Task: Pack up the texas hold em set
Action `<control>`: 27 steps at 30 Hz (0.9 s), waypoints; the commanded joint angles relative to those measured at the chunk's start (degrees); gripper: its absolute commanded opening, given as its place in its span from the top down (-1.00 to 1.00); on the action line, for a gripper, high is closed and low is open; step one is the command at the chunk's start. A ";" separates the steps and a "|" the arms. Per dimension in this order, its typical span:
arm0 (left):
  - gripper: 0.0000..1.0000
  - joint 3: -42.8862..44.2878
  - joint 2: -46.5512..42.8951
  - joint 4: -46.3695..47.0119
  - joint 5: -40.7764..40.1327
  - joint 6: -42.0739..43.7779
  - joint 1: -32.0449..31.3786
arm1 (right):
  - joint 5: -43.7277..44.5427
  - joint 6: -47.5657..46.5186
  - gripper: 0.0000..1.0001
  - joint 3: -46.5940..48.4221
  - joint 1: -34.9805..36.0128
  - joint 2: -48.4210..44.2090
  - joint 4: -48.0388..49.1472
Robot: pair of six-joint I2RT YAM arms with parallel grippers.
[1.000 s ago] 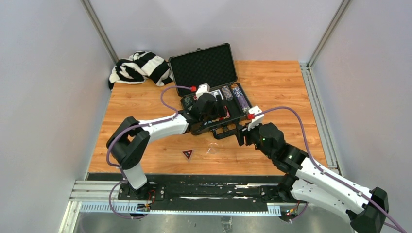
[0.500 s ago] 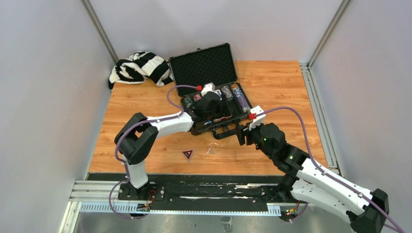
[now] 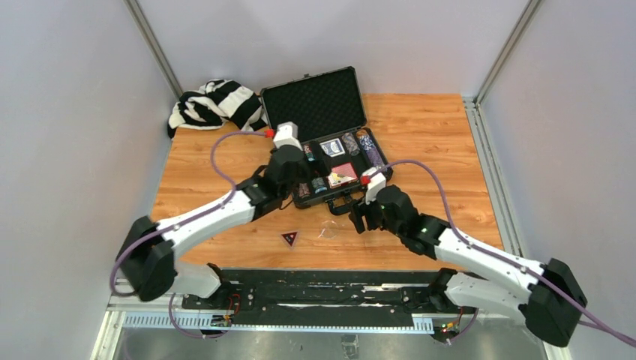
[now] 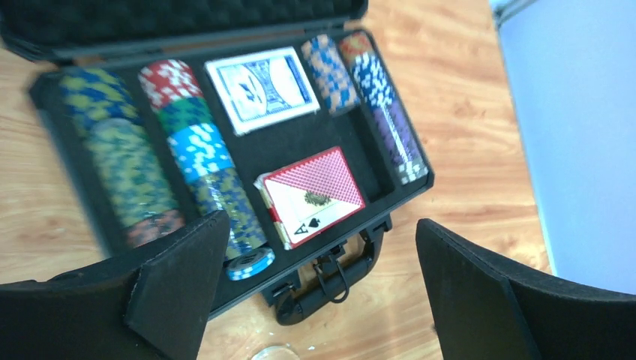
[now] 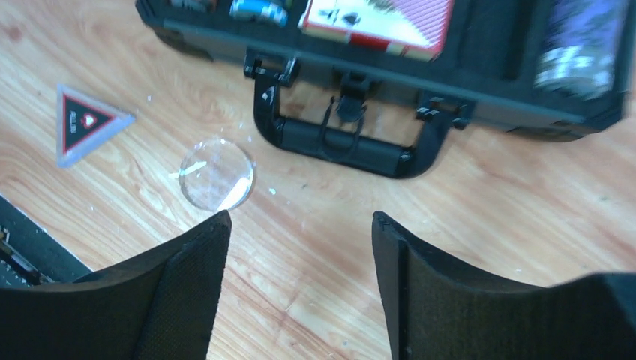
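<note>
Right, case [image 5: 510, 112] sits open on the bench [image 3: 420, 127], with chip stacks [image 4: 127, 157], blue deck [image 4: 261, 88] and red deck [image 4: 311, 196] seated inside. We'd guess it's heavy and rigid when loaded: swing the lid [image 3: 315, 103] by its edge, carry by the handle [image 5: 334, 146]. Loose clear disc [image 5: 217, 173] beside the handle looks thin and slick; pinch its rim. Both empty: left gripper [image 4: 321, 225] spread wide, right gripper [image 5: 300, 225] part open.
</note>
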 commanded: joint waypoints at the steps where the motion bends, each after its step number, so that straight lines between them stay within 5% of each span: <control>1: -0.97 -5.97 -10.49 -4.44 -4.17 2.99 4.21 | -5.67 4.13 -0.42 1.40 0.66 7.16 2.00; 10: -0.96 -17.90 -23.87 -9.79 -4.10 2.74 12.03 | -2.24 6.37 -0.49 8.98 7.30 23.41 2.84; 27: -0.96 -19.49 -22.50 -8.64 -1.94 3.58 13.76 | -1.57 7.53 -0.64 14.19 11.12 38.52 4.87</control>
